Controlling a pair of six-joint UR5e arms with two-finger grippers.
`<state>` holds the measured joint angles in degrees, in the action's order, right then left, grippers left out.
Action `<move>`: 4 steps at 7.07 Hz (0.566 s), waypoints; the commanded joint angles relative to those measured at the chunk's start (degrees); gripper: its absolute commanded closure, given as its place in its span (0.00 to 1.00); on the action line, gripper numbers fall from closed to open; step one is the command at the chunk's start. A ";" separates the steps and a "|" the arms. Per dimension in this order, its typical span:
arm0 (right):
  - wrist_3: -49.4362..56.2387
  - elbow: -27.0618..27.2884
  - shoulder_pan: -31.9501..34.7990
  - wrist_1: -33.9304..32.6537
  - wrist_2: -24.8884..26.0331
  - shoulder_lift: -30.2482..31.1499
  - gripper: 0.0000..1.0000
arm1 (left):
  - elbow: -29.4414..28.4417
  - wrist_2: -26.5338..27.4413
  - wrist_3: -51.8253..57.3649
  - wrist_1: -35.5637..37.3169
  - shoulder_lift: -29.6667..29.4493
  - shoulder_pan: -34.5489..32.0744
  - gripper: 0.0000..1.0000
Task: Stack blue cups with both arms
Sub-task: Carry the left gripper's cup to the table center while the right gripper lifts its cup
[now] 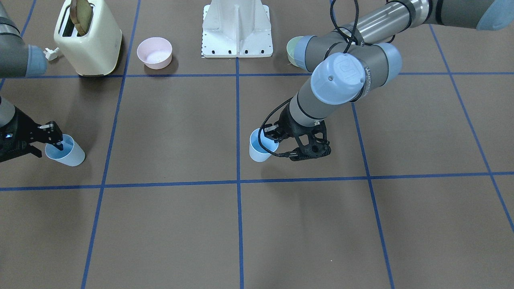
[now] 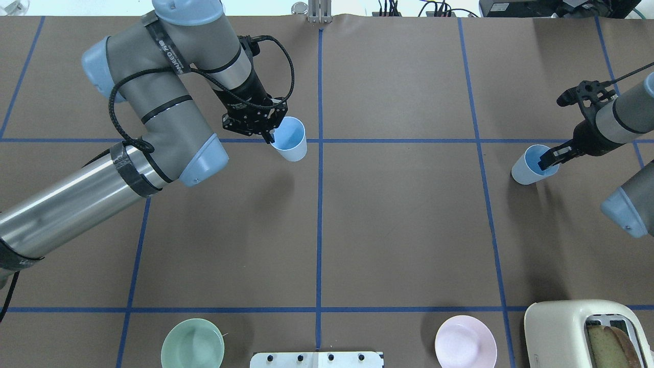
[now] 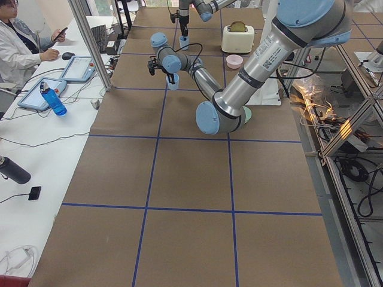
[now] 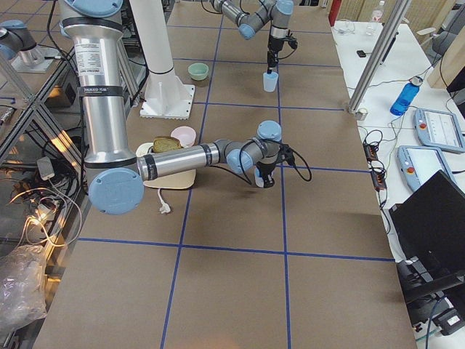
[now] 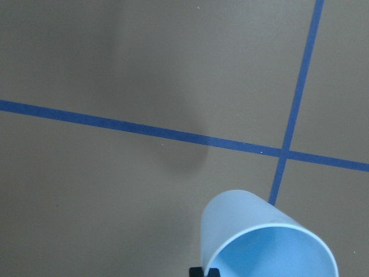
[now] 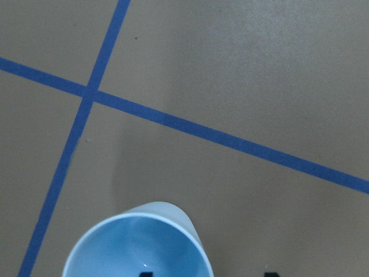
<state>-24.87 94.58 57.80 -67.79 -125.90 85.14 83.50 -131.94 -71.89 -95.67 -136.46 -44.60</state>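
Two pale-blue cups are on the brown table. My left gripper (image 1: 274, 135) is shut on the rim of one blue cup (image 1: 259, 147), one finger inside and one outside, and holds it upright near the table's centre line, apparently just above the surface. The same cup shows in the overhead view (image 2: 291, 143) and the left wrist view (image 5: 262, 239). My right gripper (image 1: 48, 144) is open and straddles the rim of the other blue cup (image 1: 67, 152), one finger inside it. That cup (image 2: 529, 166) stands far out on my right and also shows in the right wrist view (image 6: 138, 245).
A cream toaster (image 1: 89, 40) holding a bread slice, a pink bowl (image 1: 154, 52) and a pale-green bowl (image 2: 192, 343) stand along the robot's edge of the table, beside the white base stand (image 1: 237, 30). Blue tape lines grid the table.
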 commanded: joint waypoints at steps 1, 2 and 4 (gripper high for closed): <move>0.00 -0.01 -0.14 -0.15 0.04 -0.07 0.90 | -1.14 2.64 -0.45 -0.22 -0.91 2.14 1.00; 0.00 -0.01 -0.23 -0.24 0.04 -0.15 1.00 | -1.58 2.91 -0.53 -1.09 -1.09 2.76 1.00; 0.00 0.78 -0.15 -0.41 0.04 -0.15 1.00 | -1.85 2.91 -0.62 -1.27 -1.35 3.03 1.00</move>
<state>-24.87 94.89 57.61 -68.10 -125.85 85.01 81.82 -129.12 -72.46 -96.78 -137.64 -41.81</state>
